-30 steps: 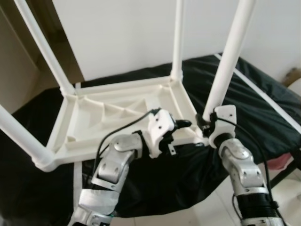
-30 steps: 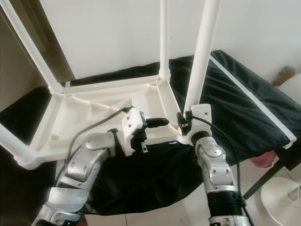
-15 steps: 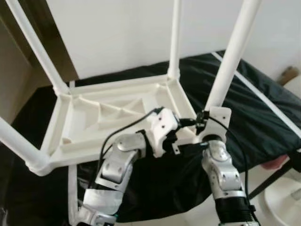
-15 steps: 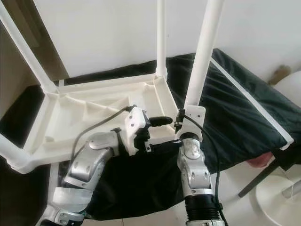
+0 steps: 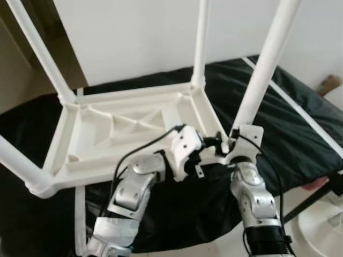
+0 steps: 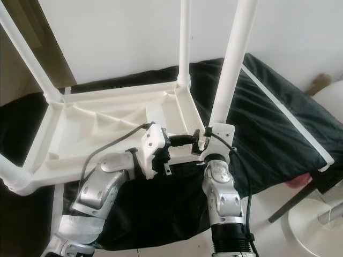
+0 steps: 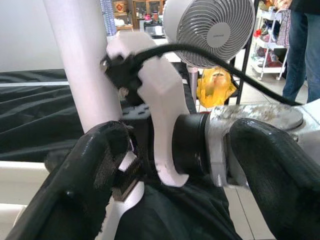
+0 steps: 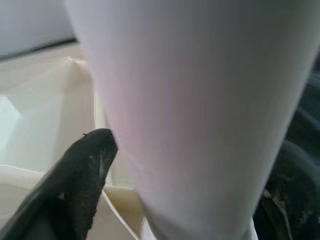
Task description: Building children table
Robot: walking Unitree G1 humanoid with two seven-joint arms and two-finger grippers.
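The white plastic children's table [image 5: 107, 128] lies upside down on a black cloth, its legs pointing up. My right gripper [image 5: 231, 143] is shut on the near right leg [image 5: 262, 69] just above its socket; in the right wrist view that leg [image 8: 200, 110] sits between the fingers [image 8: 75, 185]. My left gripper [image 5: 211, 143] reaches across the table's near rim to the same corner. It is open, and in the left wrist view its fingers [image 7: 85, 190] straddle my right wrist beside the leg [image 7: 85, 60].
Three more legs stand at the other corners: far right [image 5: 201, 37], far left [image 5: 40, 53], near left [image 5: 16, 160]. The black cloth [image 5: 300, 118] hangs over the support's front edge. A white fan [image 7: 210, 30] and a person's legs [image 7: 300, 45] stand to my right.
The camera has shifted a little. My right forearm has swung inward under the leg, and my left gripper has closed the gap to my right wrist at the corner.
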